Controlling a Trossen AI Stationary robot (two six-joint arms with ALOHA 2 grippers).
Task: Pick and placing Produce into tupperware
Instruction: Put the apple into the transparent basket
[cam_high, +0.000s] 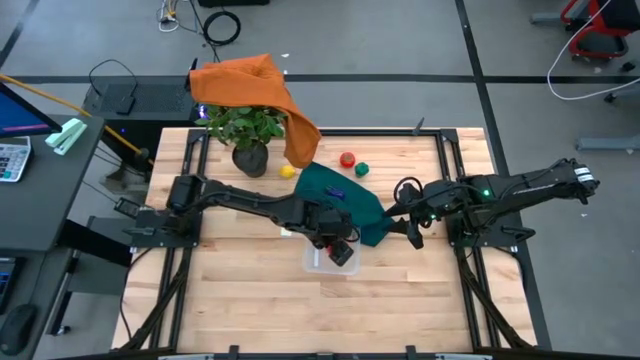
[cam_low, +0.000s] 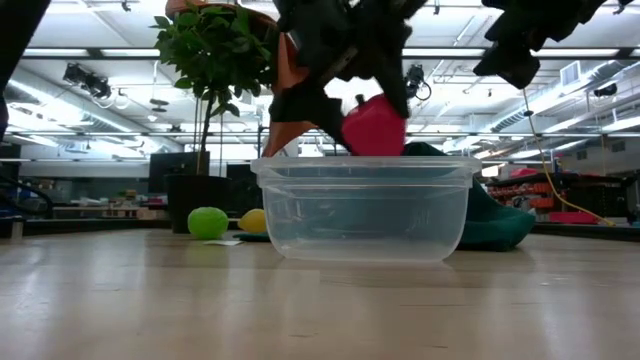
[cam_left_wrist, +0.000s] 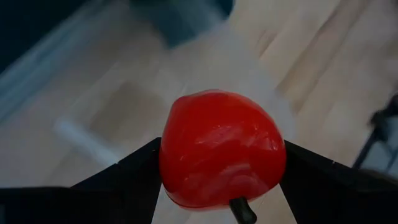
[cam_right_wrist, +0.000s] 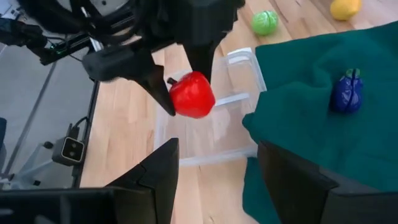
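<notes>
1. We see the left end effector (cam_high: 341, 248) just below the middle of the high view, clamped on a red fruit (cam_left_wrist: 221, 157); in the left wrist view its two dark fingers (cam_left_wrist: 134, 174) press the fruit's sides.
2. In the low view the fruit (cam_low: 373, 127) hangs just above the tub's (cam_low: 365, 210) rim, not touching it, at upper centre of the frame.
3. The clear tub (cam_high: 322, 264) stands on the wooden worktop (cam_high: 250, 300), just below centre in the high view, with nothing in it that we can see.
4. The right end effector (cam_high: 412, 232) waits right of centre in the high view, over the edge of a green cloth (cam_high: 350, 200); its fingers stand apart with nothing between them.
5. A dark blue fruit (cam_right_wrist: 347, 92) lies on the cloth, at the right of the right wrist view.
6. Above centre in the high view lie a second red fruit (cam_high: 347, 159), a green one (cam_high: 361, 169) and a yellow one (cam_high: 288, 171), all on the worktop and apart from the tub.
7. A potted plant (cam_high: 245, 130) stands upper left of centre, an orange cloth (cam_high: 250, 85) draped beside it.
</notes>
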